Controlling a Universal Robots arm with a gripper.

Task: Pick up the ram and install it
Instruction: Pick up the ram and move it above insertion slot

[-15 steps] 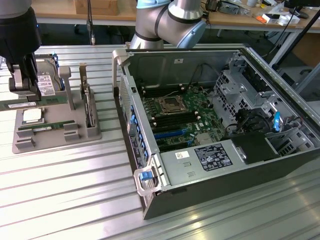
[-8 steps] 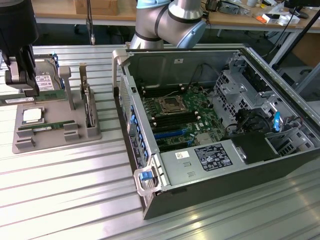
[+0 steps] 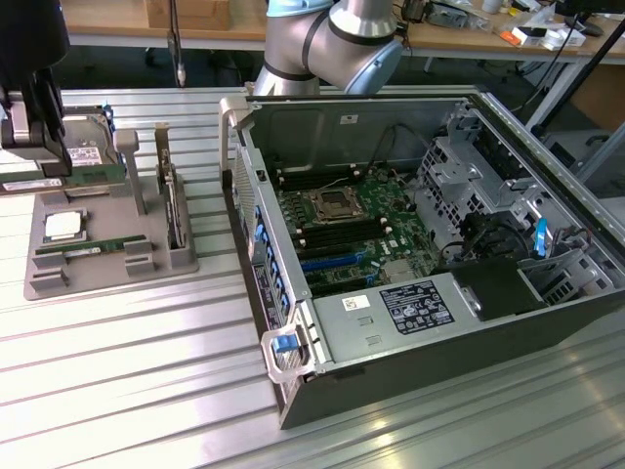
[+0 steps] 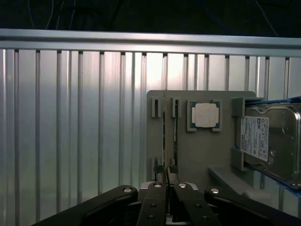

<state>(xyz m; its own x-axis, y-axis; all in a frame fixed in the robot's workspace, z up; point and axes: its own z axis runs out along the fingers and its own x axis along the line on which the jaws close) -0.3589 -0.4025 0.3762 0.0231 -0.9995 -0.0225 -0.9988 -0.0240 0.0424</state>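
Right now the black two-fingered gripper (image 4: 167,178) hangs over the grey moulded plastic fixture tray (image 3: 107,278), with its fingers closed on the ram. In the wrist view the fingertips (image 4: 160,179) sit just over the near edge of that tray, lined up with the narrow slotted holders that run along it.

And there's the ram (image 3: 83,249), the long thin green circuit-board stick with a white label. It is held on edge in the gripper, above the tray. On the tray lies the square silver processor chip (image 3: 62,227), flat in its own pocket. Behind that, the boxy silver hard drive with a white label (image 4: 270,141) lies flat at the far end of the tray.

Over to the exterior view's right, the big open dark-grey computer case (image 3: 322,391) lies on its side on the ribbed aluminium table (image 3: 117,391), well apart from the tray. Its green motherboard (image 3: 342,220) faces up, with the square processor socket (image 3: 332,205) near the middle and rows of long black slots (image 3: 337,234) beside it. The silver-grey jointed robot arm (image 3: 332,39) comes in from behind the case, at the top of the exterior view.
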